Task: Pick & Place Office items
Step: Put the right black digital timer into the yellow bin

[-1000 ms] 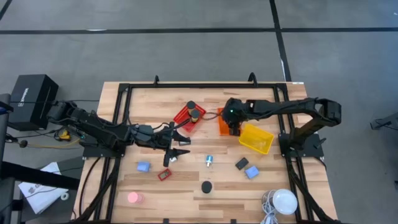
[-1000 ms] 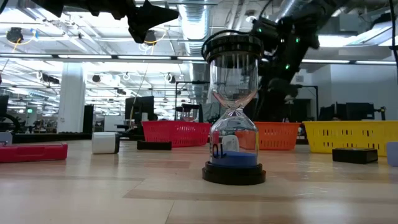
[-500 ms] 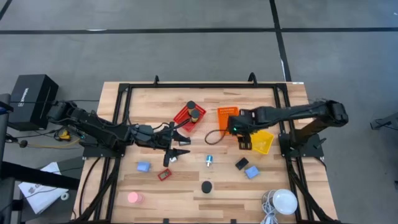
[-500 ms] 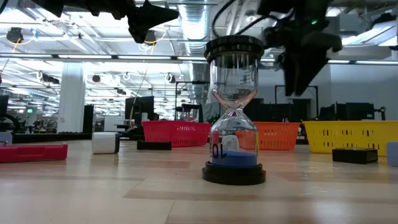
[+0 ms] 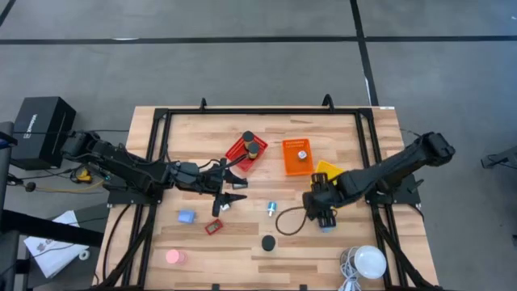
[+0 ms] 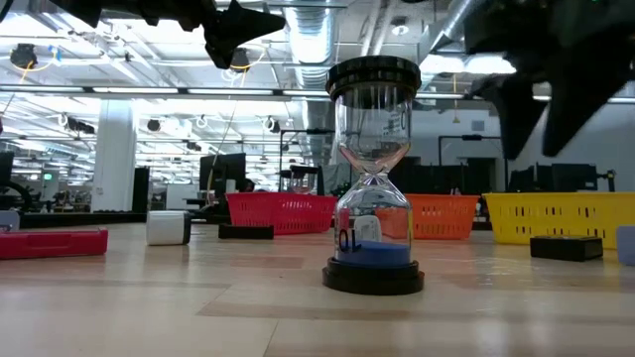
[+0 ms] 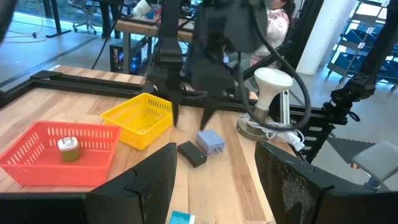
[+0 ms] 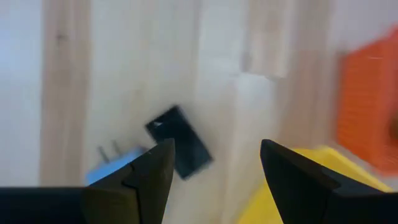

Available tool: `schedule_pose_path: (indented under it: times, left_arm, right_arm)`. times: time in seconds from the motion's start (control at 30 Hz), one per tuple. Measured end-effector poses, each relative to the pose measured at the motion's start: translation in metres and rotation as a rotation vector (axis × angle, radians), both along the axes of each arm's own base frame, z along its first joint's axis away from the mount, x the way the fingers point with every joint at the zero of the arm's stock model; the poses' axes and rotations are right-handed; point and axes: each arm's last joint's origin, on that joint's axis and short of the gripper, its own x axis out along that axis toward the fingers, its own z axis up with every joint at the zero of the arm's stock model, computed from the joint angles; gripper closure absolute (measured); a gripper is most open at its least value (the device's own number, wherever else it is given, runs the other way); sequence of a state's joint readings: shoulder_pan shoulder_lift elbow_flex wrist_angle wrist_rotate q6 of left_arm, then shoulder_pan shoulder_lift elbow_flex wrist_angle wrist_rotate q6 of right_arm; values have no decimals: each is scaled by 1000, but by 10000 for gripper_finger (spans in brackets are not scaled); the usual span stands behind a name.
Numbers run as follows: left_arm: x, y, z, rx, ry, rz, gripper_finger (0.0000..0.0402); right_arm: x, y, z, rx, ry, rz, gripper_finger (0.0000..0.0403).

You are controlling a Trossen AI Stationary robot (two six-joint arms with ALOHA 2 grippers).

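- Red basket [image 5: 245, 152], tilted near the table's middle: two tan items with dark tops sit at its far end.
- Orange basket [image 5: 296, 156], just right of the red one: one small pale, round-topped item [image 5: 300, 153] lies in it; the left wrist view shows it as a little jar with a greenish body [image 7: 68, 148].
- Yellow basket [image 5: 329, 171], right of the orange one, partly hidden under the right arm: in the left wrist view [image 7: 141, 118] nothing can be made out inside it.
- Right gripper [image 5: 321, 212] hangs over the table in front of the yellow basket, fingers spread and holding nothing; just beneath it lie a black rectangle [image 8: 180, 145] and a blue block [image 8: 119, 163], side by side.
- Left gripper [image 5: 232, 191] is poised in front of the red basket, fingers spread and empty.
- Loose on the table: another blue block [image 5: 187, 217] and a red-framed piece [image 5: 213, 227] at front left, a pink disc [image 5: 173, 257] nearer the front edge, a silvery bit [image 5: 271, 208] between the grippers.
- A black round top [image 5: 268, 242] at front centre is an hourglass [image 6: 374, 188] with blue sand, standing upright.
- White lamp [image 5: 370, 262] stands at the front right corner.
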State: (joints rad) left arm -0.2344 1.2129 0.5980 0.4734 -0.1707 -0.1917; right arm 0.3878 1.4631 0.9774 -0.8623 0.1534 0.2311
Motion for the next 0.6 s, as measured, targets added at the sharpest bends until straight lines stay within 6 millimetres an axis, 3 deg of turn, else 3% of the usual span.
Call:
schedule_pose_path:
  times: [0.3,0.6]
  left_arm:
    - [0,0,0,0,0,0,188]
    - [0,0,0,-1,-2,0,188]
  right_arm:
    - [10,28,-36,42,94,98,173]
    - [17,26,-60,-18,186,173,173]
